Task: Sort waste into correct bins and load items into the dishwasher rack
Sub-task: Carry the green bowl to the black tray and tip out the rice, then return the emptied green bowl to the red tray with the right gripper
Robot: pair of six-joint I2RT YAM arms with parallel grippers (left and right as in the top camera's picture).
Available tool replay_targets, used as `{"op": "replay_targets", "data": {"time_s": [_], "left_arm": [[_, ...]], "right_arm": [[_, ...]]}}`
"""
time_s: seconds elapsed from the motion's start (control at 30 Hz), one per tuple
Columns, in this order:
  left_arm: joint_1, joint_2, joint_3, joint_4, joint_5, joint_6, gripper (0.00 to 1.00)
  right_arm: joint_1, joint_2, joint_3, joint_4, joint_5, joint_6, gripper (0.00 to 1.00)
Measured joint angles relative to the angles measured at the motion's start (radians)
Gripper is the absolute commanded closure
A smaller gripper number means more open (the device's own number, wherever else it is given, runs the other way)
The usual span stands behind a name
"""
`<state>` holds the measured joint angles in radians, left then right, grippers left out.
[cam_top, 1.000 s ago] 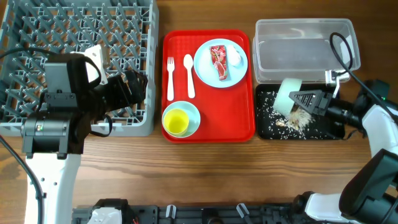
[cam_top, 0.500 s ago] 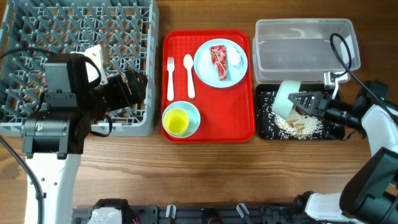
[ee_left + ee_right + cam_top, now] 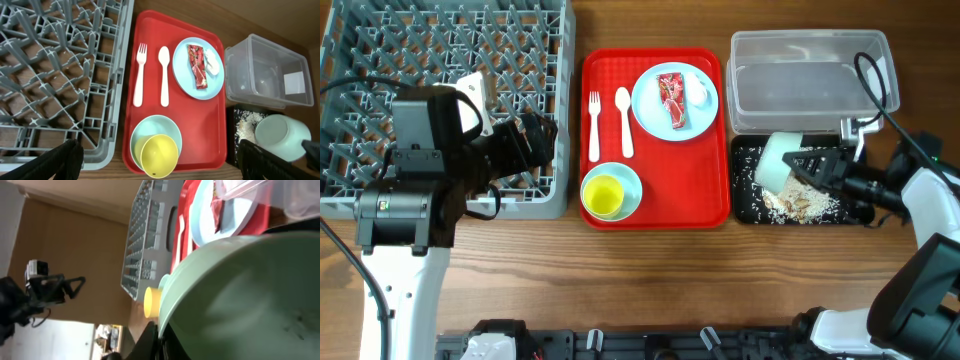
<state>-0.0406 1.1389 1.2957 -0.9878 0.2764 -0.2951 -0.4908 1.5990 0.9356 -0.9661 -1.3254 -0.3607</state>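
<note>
My right gripper (image 3: pixel 807 162) is shut on the rim of a pale blue bowl (image 3: pixel 777 160), held tipped on its side over the black tray (image 3: pixel 745 205). Brownish scraps with white crumbs (image 3: pixel 800 203) lie in that tray. In the right wrist view the bowl (image 3: pixel 250 295) fills the lower right of the frame, its rim pinched between the right gripper's (image 3: pixel 161 336) jaws. My left gripper (image 3: pixel 535 140) hangs open at the grey rack's (image 3: pixel 440 60) right edge. The left gripper (image 3: pixel 162 162) is left of a yellow cup (image 3: pixel 159 156) nested in a second bowl (image 3: pixel 152 131). The plate (image 3: pixel 675 100) carries the red-and-white wrapper (image 3: pixel 672 101).
The red serving tray (image 3: pixel 655 210) also holds a white fork (image 3: pixel 594 125) and spoon (image 3: pixel 624 120). A clear tub (image 3: pixel 810 75) stands behind the black tray. Bare wooden table lies along the front edge.
The bowl has shifted slightly left over the black tray, and the scraps that were spilling from it now lie in the tray. The left arm has not moved.
</note>
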Motion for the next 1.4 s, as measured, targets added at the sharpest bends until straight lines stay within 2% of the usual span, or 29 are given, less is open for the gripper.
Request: {"op": "replay_targets", "data": {"time_s": [0.1, 0.2, 0.47, 0.73, 0.87, 0.93, 0.97, 1.03, 1.23, 1.4], "left_arm": [[0.000, 0.000, 0.000, 0.000, 0.000, 0.000, 0.00], [0.000, 0.000, 0.000, 0.000, -0.002, 0.000, 0.00], [0.000, 0.000, 0.000, -0.001, -0.003, 0.000, 0.00], [0.000, 0.000, 0.000, 0.000, -0.003, 0.000, 0.00], [0.000, 0.000, 0.000, -0.006, -0.003, 0.000, 0.00], [0.000, 0.000, 0.000, -0.048, -0.003, 0.000, 0.00], [0.000, 0.000, 0.000, -0.104, -0.003, 0.000, 0.00], [0.000, 0.000, 0.000, -0.119, 0.002, 0.000, 0.00], [0.000, 0.000, 0.000, -0.131, 0.047, 0.000, 0.00], [0.000, 0.000, 0.000, -0.131, 0.069, 0.000, 0.00]], "right_arm": [[0.001, 0.000, 0.000, 0.041, 0.021, 0.023, 0.96], [0.000, 0.000, 0.000, -0.041, 0.013, -0.039, 0.96], [0.002, 0.000, 0.000, 0.050, 0.095, 0.050, 0.96], [0.005, 0.000, 0.000, 0.077, -0.005, 0.080, 0.96], [0.069, -0.013, 0.000, 0.048, -0.010, 0.080, 0.96], [0.134, -0.037, 0.000, 0.044, 0.011, 0.080, 0.96], [0.215, -0.074, 0.000, 0.045, 0.043, 0.082, 0.96], [0.325, -0.129, 0.000, 0.085, 0.151, 0.136, 0.96], [0.732, -0.325, 0.000, 0.188, 0.711, 0.428, 0.96], [0.988, -0.319, 0.000, 0.263, 1.046, 0.628, 0.96]]}}
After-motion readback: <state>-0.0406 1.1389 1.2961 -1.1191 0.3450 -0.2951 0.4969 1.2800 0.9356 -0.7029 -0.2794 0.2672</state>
